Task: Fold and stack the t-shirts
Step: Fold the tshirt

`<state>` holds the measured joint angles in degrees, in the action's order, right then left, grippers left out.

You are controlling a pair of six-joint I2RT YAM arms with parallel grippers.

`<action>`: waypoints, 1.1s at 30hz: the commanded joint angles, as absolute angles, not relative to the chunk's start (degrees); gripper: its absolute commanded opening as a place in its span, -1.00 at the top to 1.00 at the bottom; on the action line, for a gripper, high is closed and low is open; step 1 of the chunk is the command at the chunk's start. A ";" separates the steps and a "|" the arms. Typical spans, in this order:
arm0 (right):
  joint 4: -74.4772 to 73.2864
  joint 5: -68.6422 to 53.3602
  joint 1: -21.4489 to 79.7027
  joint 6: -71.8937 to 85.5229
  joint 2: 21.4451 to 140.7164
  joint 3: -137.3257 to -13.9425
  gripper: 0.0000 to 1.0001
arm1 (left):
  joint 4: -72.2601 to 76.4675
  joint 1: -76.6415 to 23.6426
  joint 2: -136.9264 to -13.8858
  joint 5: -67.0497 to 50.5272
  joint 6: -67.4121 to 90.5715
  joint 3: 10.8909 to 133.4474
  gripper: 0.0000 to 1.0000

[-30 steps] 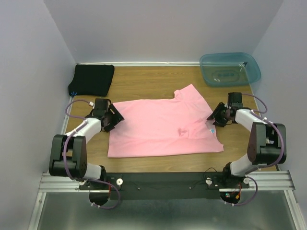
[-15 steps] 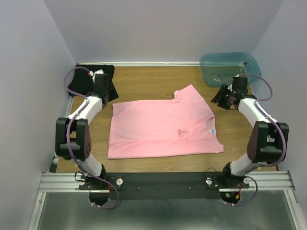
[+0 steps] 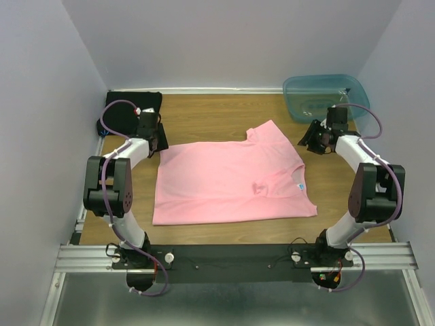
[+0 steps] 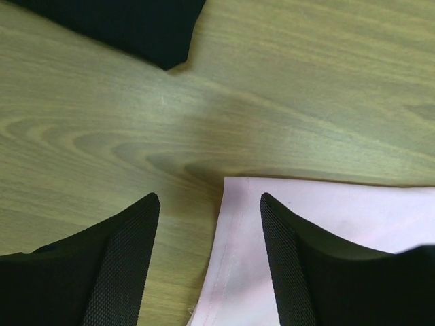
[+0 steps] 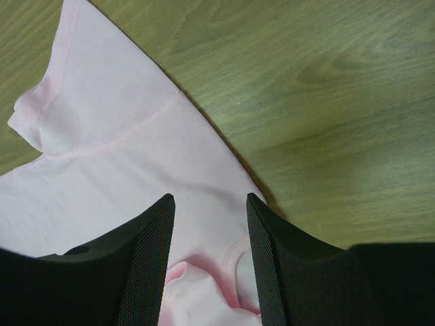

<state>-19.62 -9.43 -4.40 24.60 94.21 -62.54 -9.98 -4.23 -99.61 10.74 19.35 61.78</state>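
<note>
Evidently readying a fold, the left gripper [image 3: 155,139] and right gripper [image 3: 314,140] hang, jaws apart and gripping nothing, over the upper corners of the pink shirt [image 3: 224,180].

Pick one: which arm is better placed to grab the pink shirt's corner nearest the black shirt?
Left. The left pincer, open, hangs over that corner of the pink shirt, near the black shirt. The right pincer is at the opposite end, by the sleeve.

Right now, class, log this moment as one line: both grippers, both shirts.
left gripper: open above pink shirt, far-left corner | right gripper: open above its far-right edge | black shirt: far left, apart | stacked: no
</note>
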 commanded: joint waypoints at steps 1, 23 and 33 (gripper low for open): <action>-19.86 -7.30 -4.13 25.49 95.98 -64.78 -0.10 | -7.56 -3.78 -99.75 9.41 18.55 60.03 -0.32; -16.79 -8.79 -2.37 24.00 100.54 -66.09 -0.10 | -8.44 -3.69 -109.33 7.21 19.34 64.43 -0.02; -14.06 -8.27 -0.09 17.58 106.60 -71.19 -0.08 | -8.96 -4.04 -109.77 7.73 18.11 64.07 0.23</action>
<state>-16.34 -9.17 -1.34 21.58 103.70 -68.29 -7.16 -4.08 -107.37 7.92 18.65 64.29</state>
